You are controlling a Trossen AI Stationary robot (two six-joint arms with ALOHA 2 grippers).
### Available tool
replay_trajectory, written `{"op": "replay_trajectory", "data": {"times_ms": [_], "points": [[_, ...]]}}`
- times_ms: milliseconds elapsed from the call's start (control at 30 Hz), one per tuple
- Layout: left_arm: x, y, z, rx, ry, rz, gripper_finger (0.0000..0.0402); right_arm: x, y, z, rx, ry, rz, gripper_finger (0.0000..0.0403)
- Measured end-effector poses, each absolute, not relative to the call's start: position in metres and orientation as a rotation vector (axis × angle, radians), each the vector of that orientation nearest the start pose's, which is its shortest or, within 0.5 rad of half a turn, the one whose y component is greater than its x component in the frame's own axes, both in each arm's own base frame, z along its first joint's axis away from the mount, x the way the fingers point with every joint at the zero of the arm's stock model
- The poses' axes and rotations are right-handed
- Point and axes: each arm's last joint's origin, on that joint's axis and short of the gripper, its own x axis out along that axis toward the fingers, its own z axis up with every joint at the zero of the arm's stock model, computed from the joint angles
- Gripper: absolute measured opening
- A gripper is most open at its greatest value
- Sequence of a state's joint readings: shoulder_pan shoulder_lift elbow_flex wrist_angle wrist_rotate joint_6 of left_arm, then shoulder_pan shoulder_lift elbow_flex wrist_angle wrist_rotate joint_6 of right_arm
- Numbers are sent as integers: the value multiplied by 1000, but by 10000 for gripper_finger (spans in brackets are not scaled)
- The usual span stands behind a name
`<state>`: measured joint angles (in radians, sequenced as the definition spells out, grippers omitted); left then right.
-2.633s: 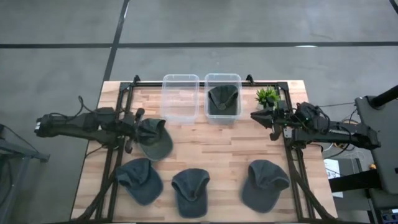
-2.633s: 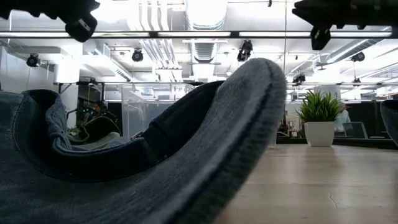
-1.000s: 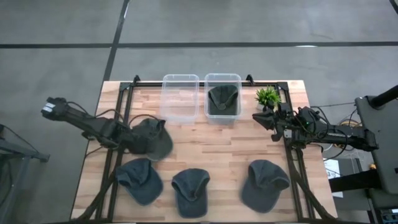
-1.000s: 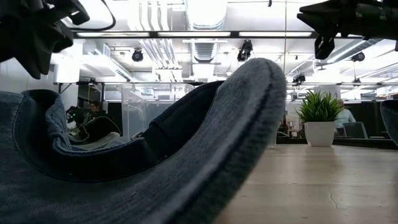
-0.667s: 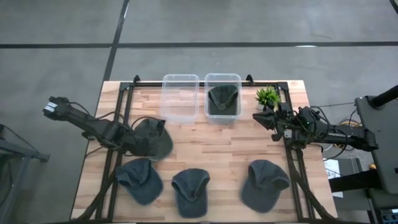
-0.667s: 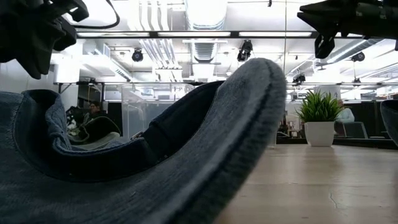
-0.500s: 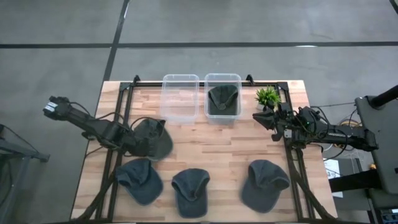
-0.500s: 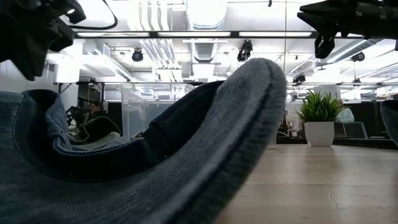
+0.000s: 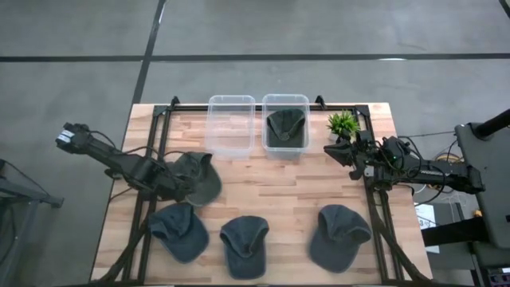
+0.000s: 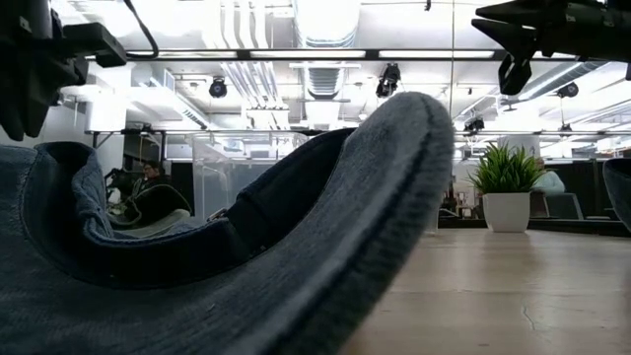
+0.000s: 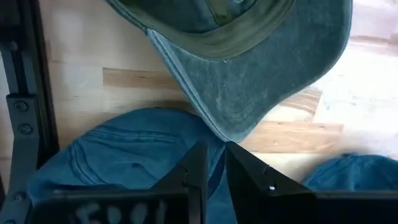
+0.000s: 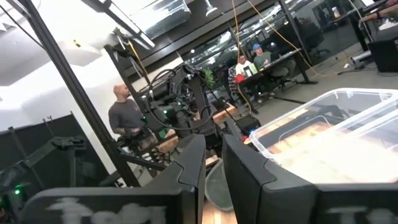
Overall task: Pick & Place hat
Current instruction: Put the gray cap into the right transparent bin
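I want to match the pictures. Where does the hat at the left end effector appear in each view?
High: the olive hat, left of centre.
Low: not identifiable.
Left wrist: its brim fills the top.
Right wrist: probably the grey shape low centre.
Shared landmark: the clear bins.

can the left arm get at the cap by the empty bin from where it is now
Probably yes. The left gripper already sits at the brim of that cap, fingers nearly together, and nothing lies between them; the neighbouring cap lies just below.
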<state>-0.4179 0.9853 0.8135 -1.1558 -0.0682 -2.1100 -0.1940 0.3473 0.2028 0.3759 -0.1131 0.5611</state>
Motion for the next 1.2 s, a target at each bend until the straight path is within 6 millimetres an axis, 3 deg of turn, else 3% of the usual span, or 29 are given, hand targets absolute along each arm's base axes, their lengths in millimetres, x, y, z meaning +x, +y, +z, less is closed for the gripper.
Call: {"op": "replay_trajectory", "data": {"times_ms": [567,1200], "points": [[146,-62,234,-1393,988,1240,49,115,-19,239,520,-244,-15,52],[146,-61,233,-1373,980,1253,49,115,-19,239,523,-244,-15,52]]}}
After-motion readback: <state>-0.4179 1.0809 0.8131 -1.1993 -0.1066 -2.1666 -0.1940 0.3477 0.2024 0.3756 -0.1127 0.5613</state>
